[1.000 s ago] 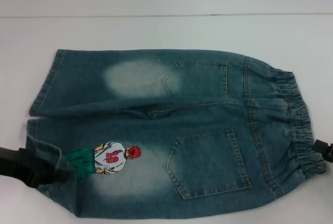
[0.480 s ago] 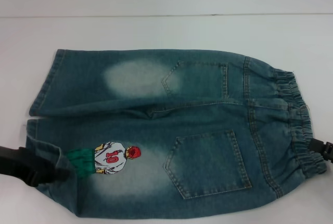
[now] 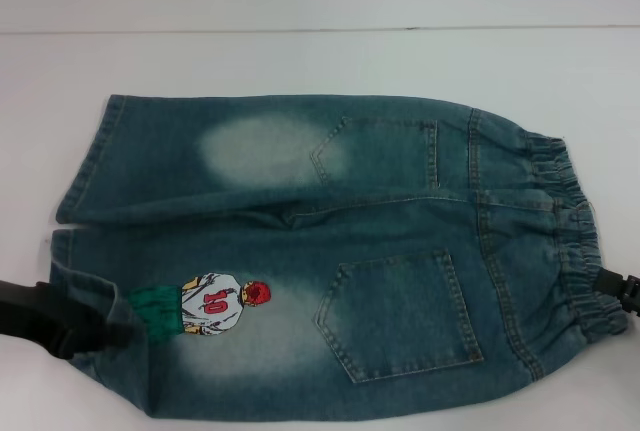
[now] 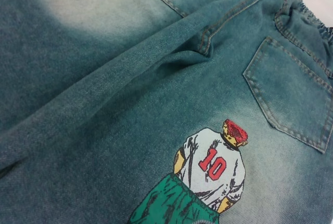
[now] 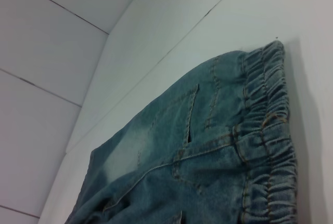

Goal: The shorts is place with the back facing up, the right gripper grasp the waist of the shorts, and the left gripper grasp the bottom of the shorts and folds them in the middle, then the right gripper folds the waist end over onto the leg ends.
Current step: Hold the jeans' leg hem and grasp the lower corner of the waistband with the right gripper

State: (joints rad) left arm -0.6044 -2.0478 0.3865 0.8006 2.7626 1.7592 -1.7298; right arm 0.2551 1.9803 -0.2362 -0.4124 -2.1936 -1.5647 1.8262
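Head view shows the long blue-green washed denim shorts (image 3: 320, 261) spread flat, back pockets up, on the white table (image 3: 300, 61), ruffled elastic waist (image 3: 575, 241) to the robot's right and leg hems (image 3: 85, 166) to its left, ready to fold. The black left gripper (image 3: 75, 331) sits at the near leg hem and the black right gripper (image 3: 625, 291) at the near waist corner, each placed to pinch its end. I cannot tell whether either has clamped the cloth.
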